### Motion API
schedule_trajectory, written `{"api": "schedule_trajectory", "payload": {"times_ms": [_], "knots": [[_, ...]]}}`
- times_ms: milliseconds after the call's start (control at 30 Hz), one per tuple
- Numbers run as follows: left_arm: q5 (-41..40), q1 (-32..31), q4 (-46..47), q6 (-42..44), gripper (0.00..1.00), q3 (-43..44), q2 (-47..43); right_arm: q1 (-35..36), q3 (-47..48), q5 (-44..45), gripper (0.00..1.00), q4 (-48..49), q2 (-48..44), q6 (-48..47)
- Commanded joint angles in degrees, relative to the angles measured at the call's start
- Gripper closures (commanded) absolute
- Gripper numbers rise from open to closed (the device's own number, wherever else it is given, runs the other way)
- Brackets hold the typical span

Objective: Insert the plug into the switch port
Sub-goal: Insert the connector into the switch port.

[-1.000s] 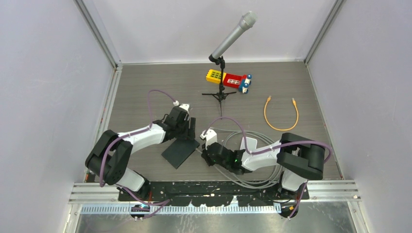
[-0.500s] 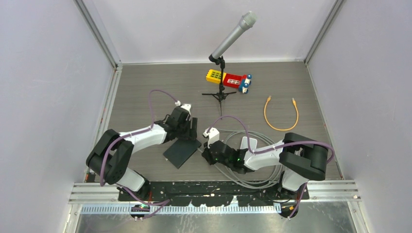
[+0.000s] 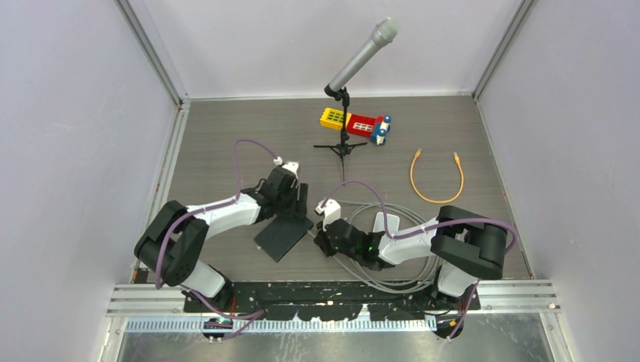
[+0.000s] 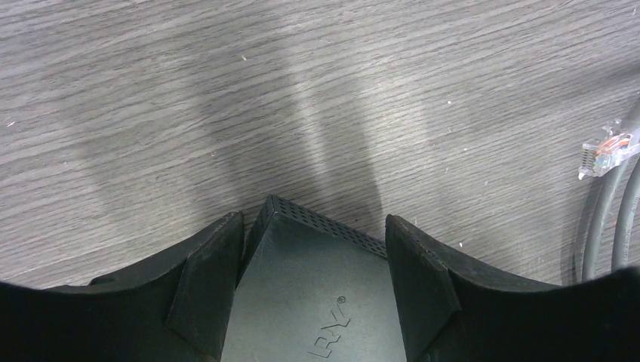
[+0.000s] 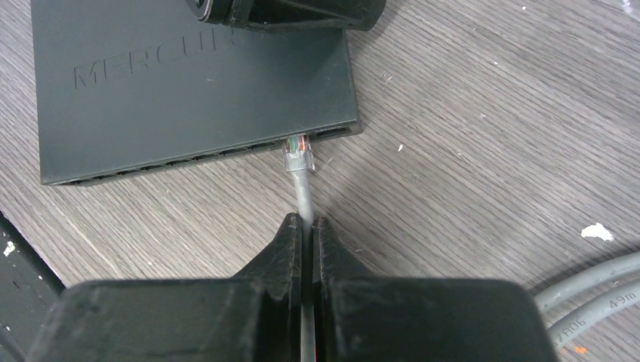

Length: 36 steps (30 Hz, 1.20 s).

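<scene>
**Desk:** Where's the task item?

**Me:** Clear plastic plug [image 5: 299, 156], on a grey round cable [image 5: 304, 197]. Its nose sits at the mouth of a port near one end of the port row on the flat black plastic network switch [image 5: 189, 83]. Most of the plug body is outside, so I judge it not seated. The switch lies on the grey wood-grain bench [image 3: 226, 136], toward the near edge, a little left of middle.

**Desk:** Pincers?

**Me:** Right pincer [image 5: 307, 226] is closed tight on the cable, just behind the plug. Short grip; I judge that's to hold the plug stiff and aimed square at the port. Left pincer [image 4: 313, 256] has its jaws wide, clamped across the switch's back corner opposite the port row, a finger against each edge as far as I can tell. I read that as bracing: without it, a push from the plug would likely slide the light box across the bench.

**Desk:** Any writing?

**Me:** Raised "MERCU" on the switch lid in the right wrist view, the rest hidden under the left pincer. The left wrist view gives "RY" with a registered mark. The cable jacket reads "49m". Nothing else legible.
</scene>
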Motion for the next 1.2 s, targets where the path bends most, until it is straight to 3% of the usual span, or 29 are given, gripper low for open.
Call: {"api": "schedule_trajectory", "payload": {"times_ms": [0,367,1167], "knots": [[9.6,-4.4,-2.1,-3.0,0.32,-0.9,2.2,-1.7,5.0,4.5,1.00,12.6,1.2,-0.5],[9.4,-8.3,-0.1,-5.9,0.32,-2.4,2.7,-3.0,7.4,4.9,0.99,11.2,1.7,-3.3],[9.9,-19.1,8.8,-15.2,0.32,-5.8,4.2,-5.1,9.3,7.5,1.00,18.4,7.1,-6.1]]}}
